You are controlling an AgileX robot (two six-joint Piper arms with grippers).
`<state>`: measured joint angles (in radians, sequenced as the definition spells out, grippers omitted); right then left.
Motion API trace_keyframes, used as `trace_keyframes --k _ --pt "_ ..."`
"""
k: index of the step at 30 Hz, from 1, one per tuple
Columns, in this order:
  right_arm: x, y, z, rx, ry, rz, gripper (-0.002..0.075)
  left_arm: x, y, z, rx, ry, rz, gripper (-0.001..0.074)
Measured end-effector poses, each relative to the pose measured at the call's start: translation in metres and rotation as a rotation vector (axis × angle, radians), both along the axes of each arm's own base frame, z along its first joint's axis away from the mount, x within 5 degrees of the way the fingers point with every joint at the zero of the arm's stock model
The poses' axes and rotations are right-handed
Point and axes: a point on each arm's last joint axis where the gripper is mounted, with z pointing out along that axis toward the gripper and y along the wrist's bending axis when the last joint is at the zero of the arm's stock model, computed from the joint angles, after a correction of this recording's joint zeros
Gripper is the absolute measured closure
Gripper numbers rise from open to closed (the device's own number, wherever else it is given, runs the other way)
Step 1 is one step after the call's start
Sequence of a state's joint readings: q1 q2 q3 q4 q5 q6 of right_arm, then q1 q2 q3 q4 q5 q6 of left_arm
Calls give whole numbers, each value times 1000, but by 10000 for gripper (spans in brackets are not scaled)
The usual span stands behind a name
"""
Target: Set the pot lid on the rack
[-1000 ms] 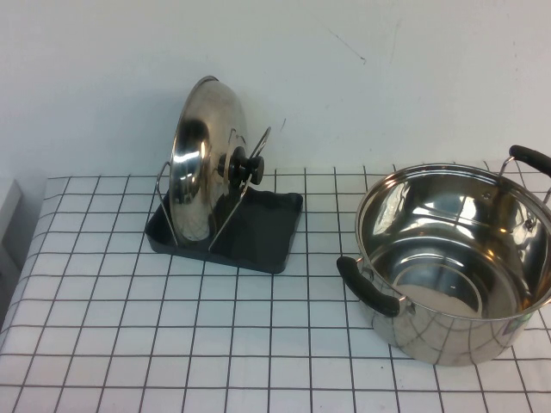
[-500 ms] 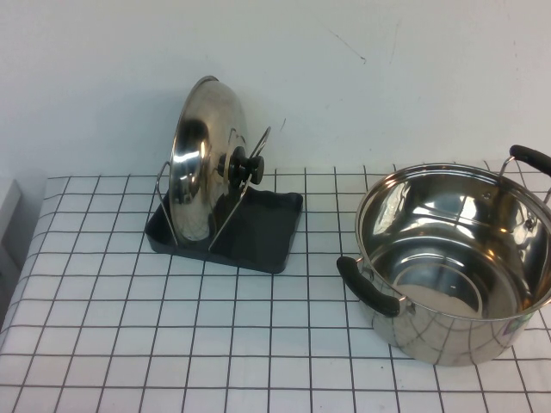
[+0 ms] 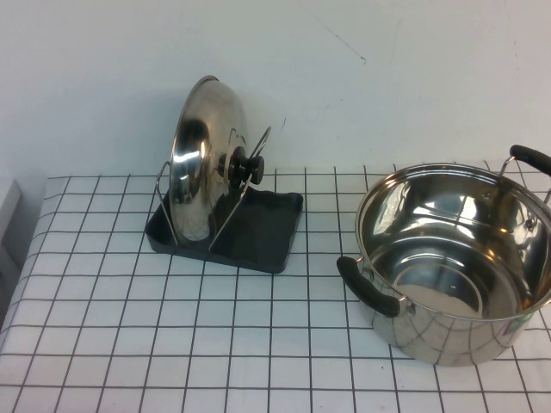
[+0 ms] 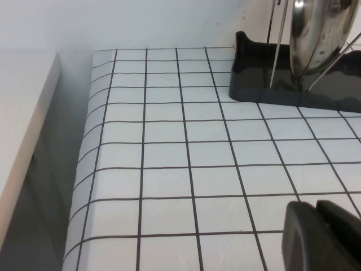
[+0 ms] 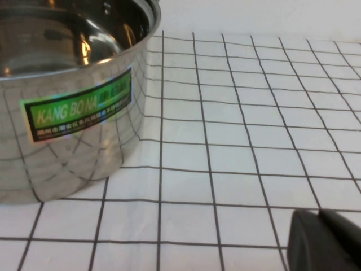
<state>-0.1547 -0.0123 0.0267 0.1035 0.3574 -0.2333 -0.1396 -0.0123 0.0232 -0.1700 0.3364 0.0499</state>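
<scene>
The shiny pot lid [image 3: 203, 163] with its black knob [image 3: 245, 165] stands on edge between the wire loops of the dark grey rack [image 3: 258, 231] at the back left of the table. In the left wrist view the rack [image 4: 265, 73] and the lid's lower edge [image 4: 318, 31] show at the far side. My left gripper [image 4: 317, 210] is shut and empty, low over the tiles well short of the rack. My right gripper [image 5: 320, 219] is shut and empty, over the tiles beside the steel pot [image 5: 67, 96]. Neither gripper shows in the high view.
The deep steel pot [image 3: 456, 258] with two black handles stands at the right of the table. The table's left edge [image 4: 84, 169] drops beside a white counter [image 4: 22, 124]. A white wall runs behind the table.
</scene>
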Motion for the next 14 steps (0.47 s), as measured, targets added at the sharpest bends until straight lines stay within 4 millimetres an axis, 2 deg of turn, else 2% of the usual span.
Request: trace_keyframes --k 14 --pt "-1 -1 0 -34 11 -4 728 0 0 0 -2 0 1 736"
